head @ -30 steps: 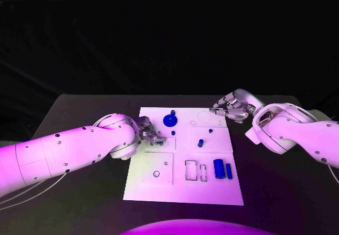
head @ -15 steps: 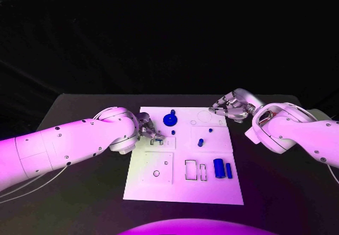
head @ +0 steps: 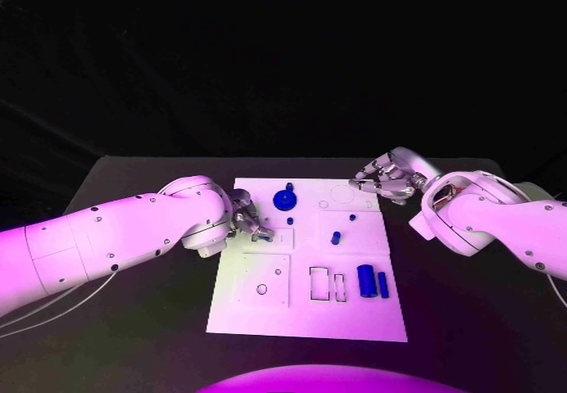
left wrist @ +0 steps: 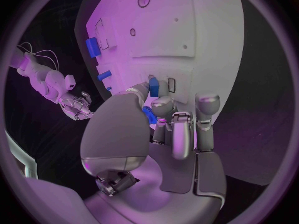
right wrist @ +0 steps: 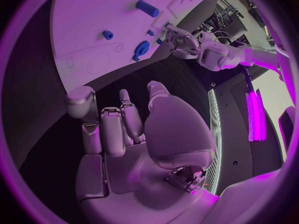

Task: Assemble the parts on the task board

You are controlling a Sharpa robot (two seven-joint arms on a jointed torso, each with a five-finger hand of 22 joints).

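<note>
The white task board lies mid-table. My left hand hovers at the board's left edge, and in the left wrist view it pinches a small blue piece between thumb and a finger, beside a small rectangular slot. My right hand hangs over the board's far right corner, fingers loosely apart and holding nothing. A blue round disc stands at the far side of the board. Small blue pegs dot its middle. A blue cylinder and a blue bar lie near the right edge.
Empty rectangular slots and a square plate with a hole take up the board's near half. Bare black table surrounds the board on every side. My left forearm reaches in across the table's left part.
My left hand has stayed at the small slots at the board's left edge. The right hand has stayed where it was.
</note>
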